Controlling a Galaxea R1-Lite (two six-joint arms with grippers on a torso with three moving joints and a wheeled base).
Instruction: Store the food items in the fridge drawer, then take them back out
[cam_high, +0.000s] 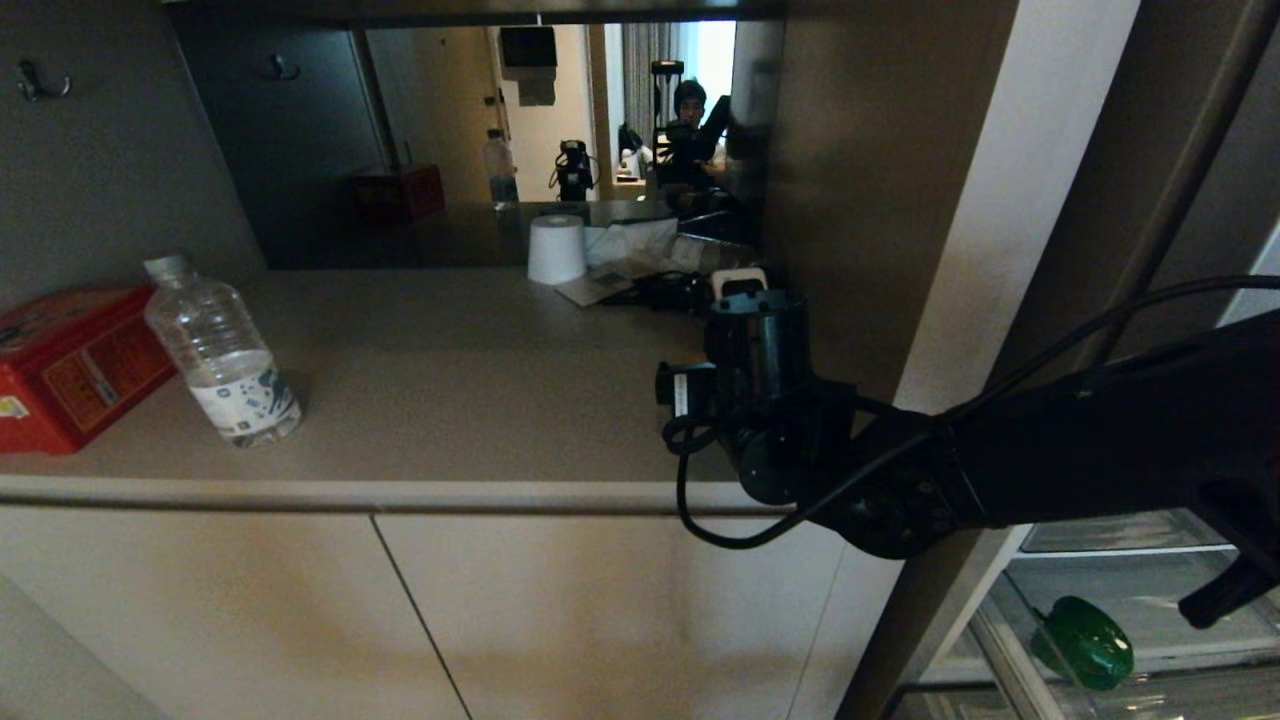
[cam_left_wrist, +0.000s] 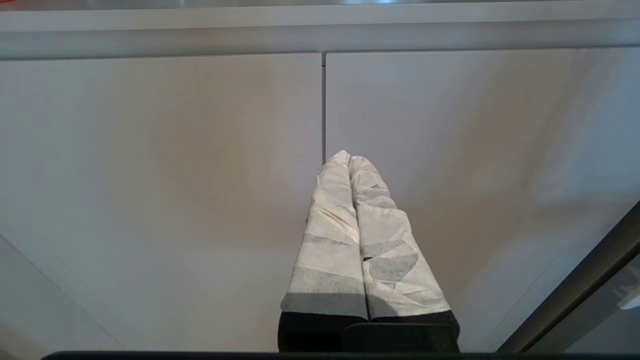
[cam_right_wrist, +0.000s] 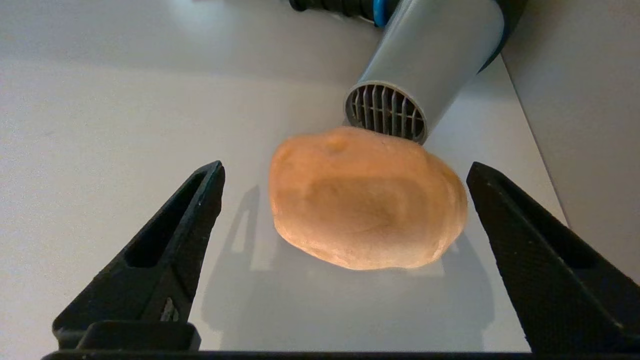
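A tan-brown potato (cam_right_wrist: 367, 200) lies on the pale counter (cam_right_wrist: 125, 125). My right gripper (cam_right_wrist: 345, 167) is open, with a black finger on either side of the potato and a gap to each. In the head view my right arm (cam_high: 780, 420) reaches over the counter's right end and hides the potato and the fingers. The dark-green bell pepper (cam_high: 1085, 642) lies in the clear fridge drawer (cam_high: 1190, 600) at the lower right. My left gripper (cam_left_wrist: 348, 159) is shut on nothing and parked in front of the white cabinet doors (cam_left_wrist: 200, 175).
A grey hair dryer (cam_right_wrist: 430, 55) lies just beyond the potato, its nozzle almost touching it. A wall (cam_right_wrist: 590, 100) stands close on the right. On the counter are a water bottle (cam_high: 222, 350), a red tin box (cam_high: 70, 365) and a paper roll (cam_high: 556, 248).
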